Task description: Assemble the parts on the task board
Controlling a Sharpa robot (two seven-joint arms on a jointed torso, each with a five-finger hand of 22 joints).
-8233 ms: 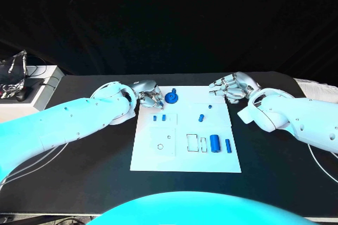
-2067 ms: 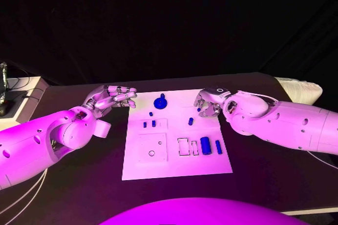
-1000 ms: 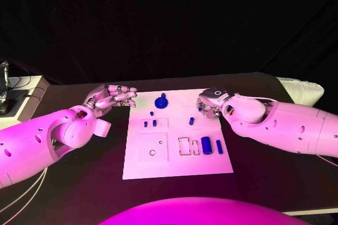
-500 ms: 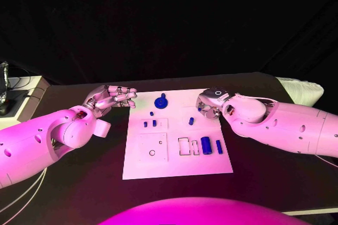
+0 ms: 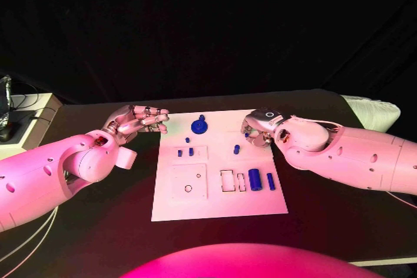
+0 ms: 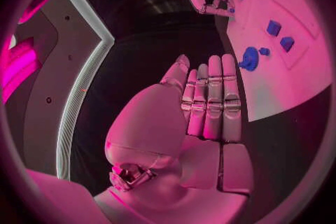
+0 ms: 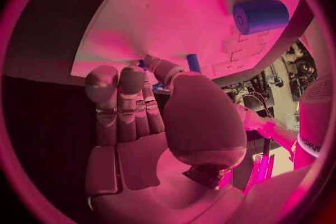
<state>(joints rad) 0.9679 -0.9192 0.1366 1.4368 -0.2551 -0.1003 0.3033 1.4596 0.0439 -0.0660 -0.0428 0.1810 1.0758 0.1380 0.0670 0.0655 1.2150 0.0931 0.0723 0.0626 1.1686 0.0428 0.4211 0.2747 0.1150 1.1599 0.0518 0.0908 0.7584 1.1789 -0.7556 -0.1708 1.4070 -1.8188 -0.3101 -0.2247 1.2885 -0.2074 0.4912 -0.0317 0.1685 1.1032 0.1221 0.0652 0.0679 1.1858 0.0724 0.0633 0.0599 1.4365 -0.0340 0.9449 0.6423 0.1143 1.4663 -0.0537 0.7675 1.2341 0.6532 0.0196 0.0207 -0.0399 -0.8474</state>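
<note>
Blue peg [image 5: 236, 149]: small, rigid, light — pinch at sides.
Right hand [image 5: 258, 129]: beside it, fingertips seemingly empty.
Left hand [image 5: 139, 120]: fingers stretched out, empty.

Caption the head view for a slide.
Both hands, left hand and right hand, flank the white task board and its blue parts.

Right hand [image 5: 259, 128] fingers' contents hidden by palm.

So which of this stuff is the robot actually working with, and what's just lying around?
Part of the job:
- white task board
- small blue parts on it
- blue round knobbed piece near its far edge
- left hand and right hand

Just lying about:
- black table
- equipment and cables on the side stand
</note>
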